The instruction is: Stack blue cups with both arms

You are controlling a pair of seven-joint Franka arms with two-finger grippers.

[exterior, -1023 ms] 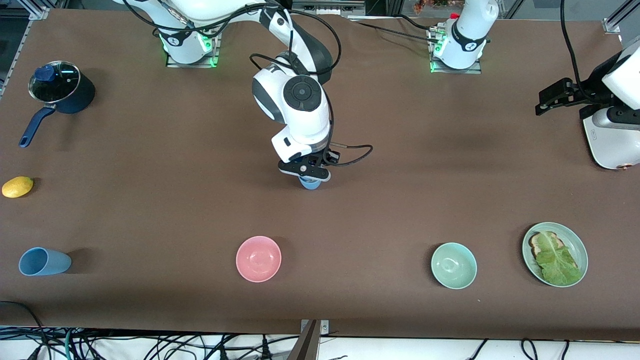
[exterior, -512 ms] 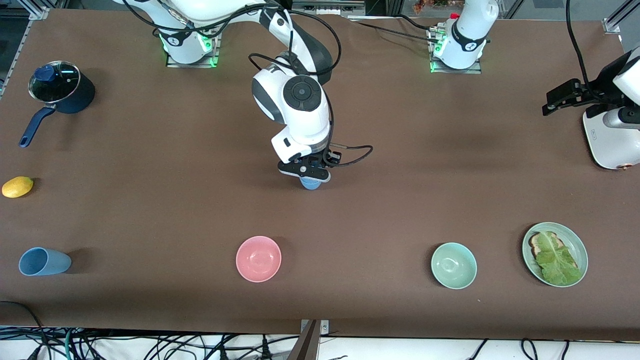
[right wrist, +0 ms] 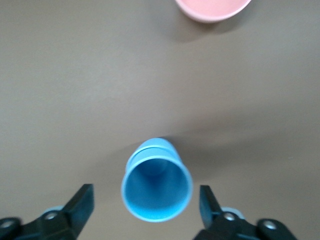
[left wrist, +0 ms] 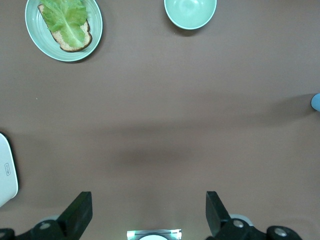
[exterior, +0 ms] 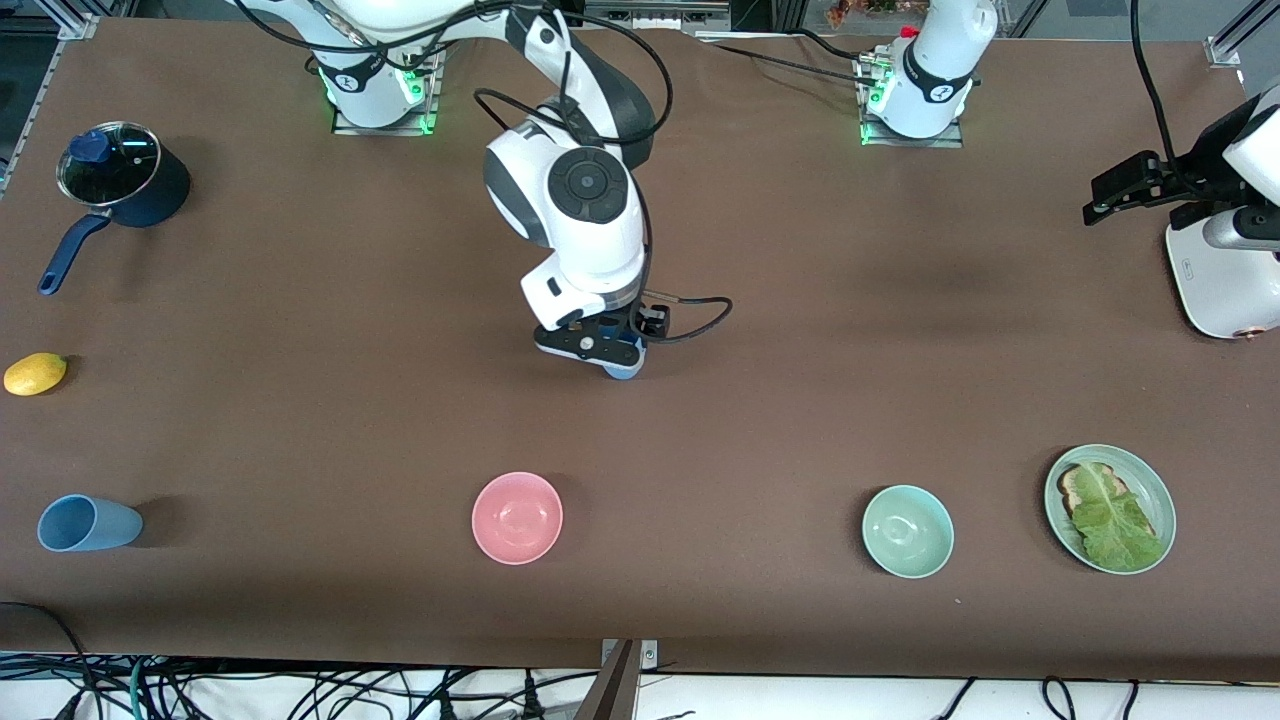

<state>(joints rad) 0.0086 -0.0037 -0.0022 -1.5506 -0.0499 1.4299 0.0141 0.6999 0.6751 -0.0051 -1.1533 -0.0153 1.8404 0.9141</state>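
Observation:
A stack of two nested blue cups [exterior: 623, 369] stands upright mid-table; it also shows in the right wrist view [right wrist: 156, 187]. My right gripper [exterior: 590, 347] hangs just over it, open, with the fingers [right wrist: 82, 197] wide on either side and not touching. Another blue cup [exterior: 88, 523] lies on its side near the front edge at the right arm's end. My left gripper [exterior: 1112, 194] is open and empty [left wrist: 148, 212], held high at the left arm's end.
A pink bowl [exterior: 517, 517], a mint-green bowl [exterior: 907, 531] and a plate with toast and lettuce [exterior: 1110, 508] lie along the front. A white appliance [exterior: 1215, 280] stands at the left arm's end. A lidded pot [exterior: 122, 183] and a lemon [exterior: 35, 373] lie at the right arm's end.
My right gripper has shifted a little toward the right arm's end while the stacked cups stay put. My left gripper has drifted slightly.

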